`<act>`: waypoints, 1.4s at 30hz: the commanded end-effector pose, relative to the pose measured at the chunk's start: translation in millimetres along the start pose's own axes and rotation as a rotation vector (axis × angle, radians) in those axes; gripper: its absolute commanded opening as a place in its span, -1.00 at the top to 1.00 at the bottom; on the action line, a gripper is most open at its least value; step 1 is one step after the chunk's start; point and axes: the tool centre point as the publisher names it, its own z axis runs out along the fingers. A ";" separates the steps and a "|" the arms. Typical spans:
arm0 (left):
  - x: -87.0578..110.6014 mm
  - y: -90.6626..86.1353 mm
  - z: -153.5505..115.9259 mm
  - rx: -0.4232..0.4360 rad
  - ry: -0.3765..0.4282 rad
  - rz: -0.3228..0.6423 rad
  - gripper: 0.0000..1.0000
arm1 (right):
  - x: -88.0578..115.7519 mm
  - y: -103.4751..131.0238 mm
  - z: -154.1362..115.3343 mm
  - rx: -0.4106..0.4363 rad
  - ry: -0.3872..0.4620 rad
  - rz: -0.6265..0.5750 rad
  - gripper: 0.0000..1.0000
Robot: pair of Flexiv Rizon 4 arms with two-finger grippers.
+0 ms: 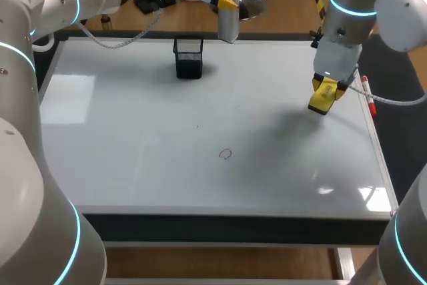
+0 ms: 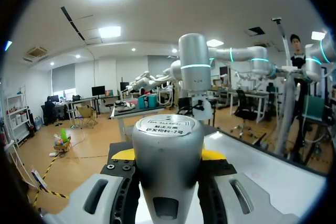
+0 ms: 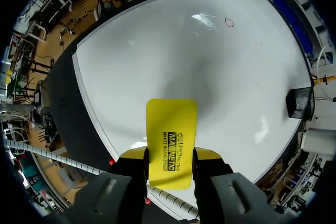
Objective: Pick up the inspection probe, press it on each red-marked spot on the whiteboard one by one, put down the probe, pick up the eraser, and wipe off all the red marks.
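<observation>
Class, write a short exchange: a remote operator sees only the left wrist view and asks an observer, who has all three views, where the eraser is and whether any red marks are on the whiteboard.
Operator: I see only the probe in my left gripper. Where is the eraser?
Observer: The yellow eraser is clamped in the right gripper, held over the right side of the whiteboard.
Operator: Any red marks on the board?
Observer: One small red circle near the board's middle, well apart from the eraser.
</observation>
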 end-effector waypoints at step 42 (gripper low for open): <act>172.7 -34.7 62.9 0.024 0.236 0.118 1.00 | 0.7 -0.4 -0.6 0.002 0.002 -0.002 1.00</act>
